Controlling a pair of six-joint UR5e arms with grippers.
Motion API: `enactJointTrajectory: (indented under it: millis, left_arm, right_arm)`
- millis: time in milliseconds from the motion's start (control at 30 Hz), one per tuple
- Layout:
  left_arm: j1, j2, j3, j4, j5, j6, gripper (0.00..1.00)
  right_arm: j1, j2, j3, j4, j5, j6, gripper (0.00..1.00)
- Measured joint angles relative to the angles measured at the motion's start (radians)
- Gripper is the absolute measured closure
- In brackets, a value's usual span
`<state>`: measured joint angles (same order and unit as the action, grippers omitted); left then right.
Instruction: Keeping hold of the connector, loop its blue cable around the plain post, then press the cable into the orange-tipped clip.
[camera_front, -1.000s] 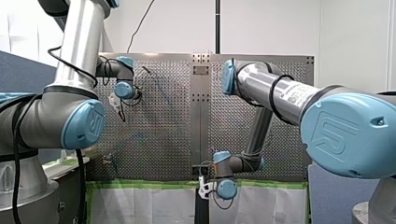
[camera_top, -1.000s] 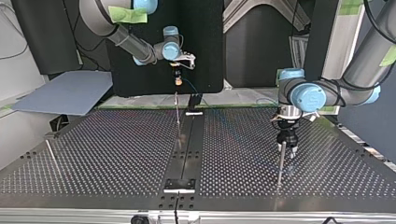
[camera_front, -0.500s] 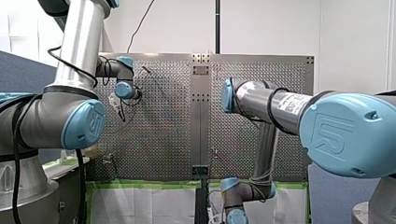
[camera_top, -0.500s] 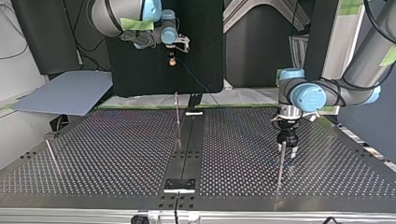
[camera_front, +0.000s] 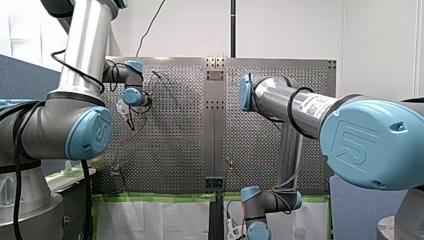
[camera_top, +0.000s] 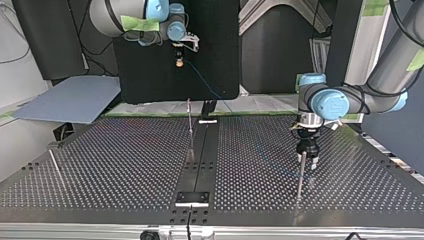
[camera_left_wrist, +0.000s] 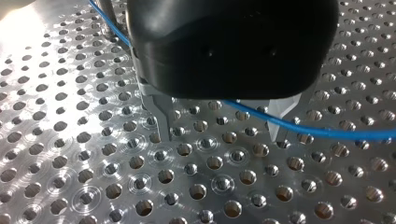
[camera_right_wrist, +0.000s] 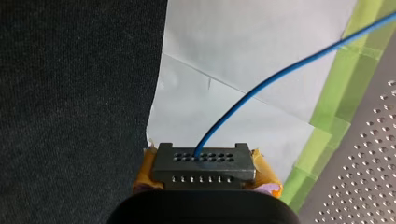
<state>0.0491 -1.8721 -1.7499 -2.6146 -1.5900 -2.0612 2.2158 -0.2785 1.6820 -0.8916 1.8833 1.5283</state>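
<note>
My right gripper (camera_right_wrist: 204, 173) is shut on a black connector (camera_right_wrist: 204, 161), squeezed between its yellow pads (camera_right_wrist: 145, 169). A blue cable (camera_right_wrist: 280, 74) leaves the connector toward the table. In the top view my right gripper (camera_top: 178, 61) hangs high beyond the table's far edge, and the cable (camera_top: 202, 85) slants down to the table. My left gripper (camera_left_wrist: 219, 128) is open just above the perforated plate. The cable (camera_left_wrist: 299, 127) runs across in front of its metal fingers (camera_left_wrist: 161, 116), untouched. A thin metal post (camera_top: 300, 175) stands right by my left gripper (camera_top: 306, 159).
A second slim post (camera_top: 189, 120) rises beside the dark centre rail (camera_top: 200, 160) near the far edge. A third post (camera_top: 55, 167) leans at the top view's left. Green tape (camera_right_wrist: 327, 116) and white paper (camera_right_wrist: 243, 46) lie beyond the table edge.
My right arm has carried the connector higher and away past the table's far edge, a little toward the top view's left, drawing the cable out. My left arm has not moved.
</note>
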Motion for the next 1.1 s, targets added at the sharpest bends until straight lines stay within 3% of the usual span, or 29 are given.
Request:
enactJointTrajectory:
  millis: [367,533,867,1100]
  left_arm:
    - [0.000,0.000,0.000,-0.003,0.000,-0.001,0.02]
    - [0.000,0.000,0.000,-0.007,0.000,-0.002,0.02]
    - [0.000,0.000,-0.001,-0.007,-0.004,-0.002,0.02]
    - [0.000,0.000,0.000,-0.007,-0.005,-0.003,0.02]
  right_arm:
    - [-0.017,-0.102,0.102,0.055,-0.009,-0.008,1.00]
    - [-0.029,-0.153,0.150,0.076,-0.038,-0.012,1.00]
    - [-0.049,-0.251,0.164,0.085,-0.084,-0.029,1.00]
    - [-0.057,-0.322,0.163,0.066,-0.127,-0.036,1.00]
